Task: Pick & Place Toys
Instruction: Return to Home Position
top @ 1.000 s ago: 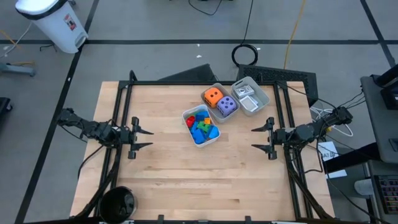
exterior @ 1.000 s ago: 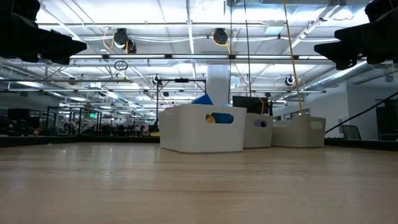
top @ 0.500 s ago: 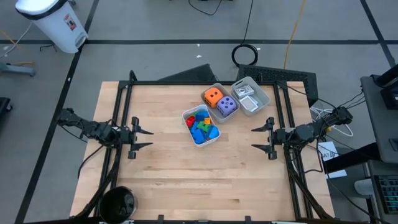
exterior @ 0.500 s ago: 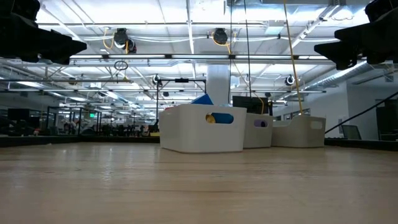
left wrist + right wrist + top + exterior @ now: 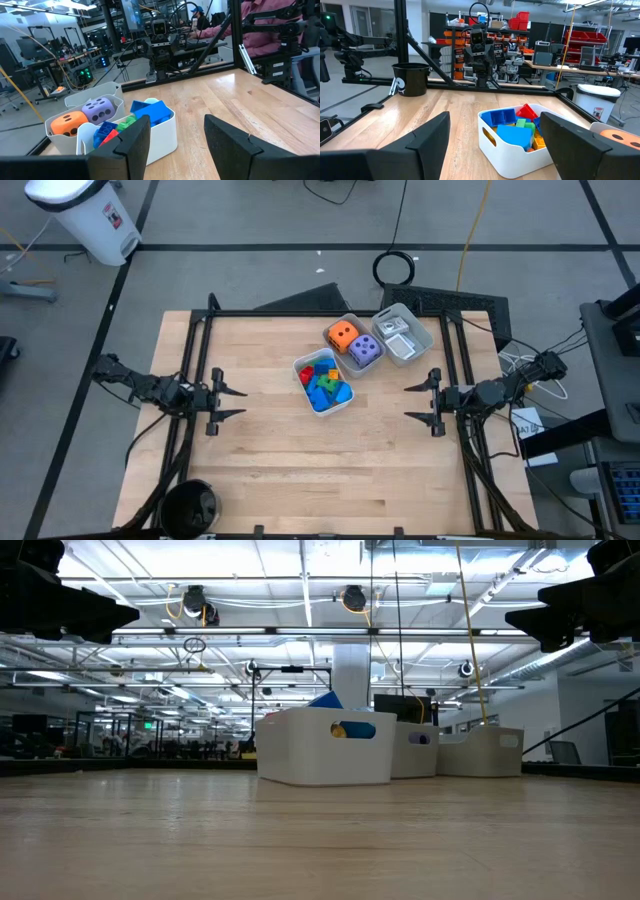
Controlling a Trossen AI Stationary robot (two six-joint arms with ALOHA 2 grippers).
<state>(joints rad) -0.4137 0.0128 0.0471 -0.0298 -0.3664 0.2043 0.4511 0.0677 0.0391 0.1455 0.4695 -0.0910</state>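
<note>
Several small coloured bricks (image 5: 324, 383) lie piled in a white tray (image 5: 340, 402) near the table's middle. An orange die (image 5: 342, 334) and a purple die (image 5: 364, 349) sit in a second tray behind it. A third tray (image 5: 401, 336) at the far right holds pale pieces. My left gripper (image 5: 232, 402) is open and empty at the table's left edge, above the table. My right gripper (image 5: 415, 402) is open and empty at the right edge. The bricks also show in the left wrist view (image 5: 145, 114) and the right wrist view (image 5: 516, 128).
The three trays stand in a row slanting from the table's middle to its far right (image 5: 325, 745). A black frame (image 5: 200, 330) runs along the table's left, far and right edges. Bare wood lies across the near half (image 5: 320, 470). A person sits beyond the table in the left wrist view (image 5: 260, 25).
</note>
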